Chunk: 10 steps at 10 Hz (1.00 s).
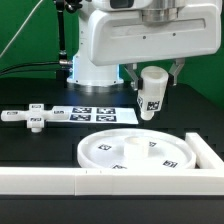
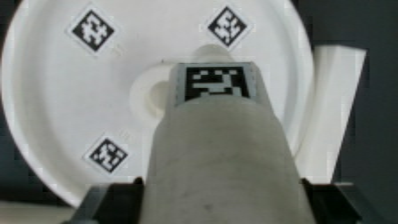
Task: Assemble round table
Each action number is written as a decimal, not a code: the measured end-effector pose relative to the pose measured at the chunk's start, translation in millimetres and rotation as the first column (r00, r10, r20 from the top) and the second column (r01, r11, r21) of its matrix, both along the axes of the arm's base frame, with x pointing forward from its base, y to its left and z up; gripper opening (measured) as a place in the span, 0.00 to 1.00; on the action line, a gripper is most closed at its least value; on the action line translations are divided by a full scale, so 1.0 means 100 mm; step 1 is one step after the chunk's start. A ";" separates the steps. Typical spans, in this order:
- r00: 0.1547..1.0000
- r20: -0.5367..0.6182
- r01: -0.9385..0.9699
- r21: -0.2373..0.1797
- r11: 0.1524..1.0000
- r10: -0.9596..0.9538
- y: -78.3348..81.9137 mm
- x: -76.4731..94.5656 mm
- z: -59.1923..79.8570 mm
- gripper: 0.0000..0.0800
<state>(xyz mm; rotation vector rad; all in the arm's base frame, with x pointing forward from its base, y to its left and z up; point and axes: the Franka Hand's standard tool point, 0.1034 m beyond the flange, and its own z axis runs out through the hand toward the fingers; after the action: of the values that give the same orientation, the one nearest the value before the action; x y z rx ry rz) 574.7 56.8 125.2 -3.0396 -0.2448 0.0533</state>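
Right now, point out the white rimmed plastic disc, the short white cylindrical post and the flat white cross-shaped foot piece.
disc (image 1: 135, 155): exterior view, flat top face.
post (image 1: 152, 93): exterior view, tagged side.
foot piece (image 1: 35, 118): exterior view, middle of the cross.

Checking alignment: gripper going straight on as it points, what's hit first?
Probably the large white rimmed plastic disc, near its centre, via the short white cylindrical post the gripper holds; gap unclear.

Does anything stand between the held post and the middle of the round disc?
Nothing visible does. The post, held in the jaws, hangs over the round disc; what shows of the disc's middle in the wrist view is a raised white round piece.
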 end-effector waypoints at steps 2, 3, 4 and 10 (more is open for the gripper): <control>0.989 0.146 -0.002 -0.004 1.000 0.002 -0.08 0.07 -0.07 0.51; 0.989 0.150 0.000 -0.005 1.000 0.001 -0.10 0.04 -0.11 0.51; 0.988 0.152 -0.012 -0.006 1.000 0.013 -0.12 0.07 -0.12 0.51; 0.945 0.328 -0.006 -0.024 1.000 0.014 -0.20 0.09 -0.19 0.51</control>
<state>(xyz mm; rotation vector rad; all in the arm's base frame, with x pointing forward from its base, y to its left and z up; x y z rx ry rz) 583.8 36.6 106.1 -3.0539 -0.2836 -0.4570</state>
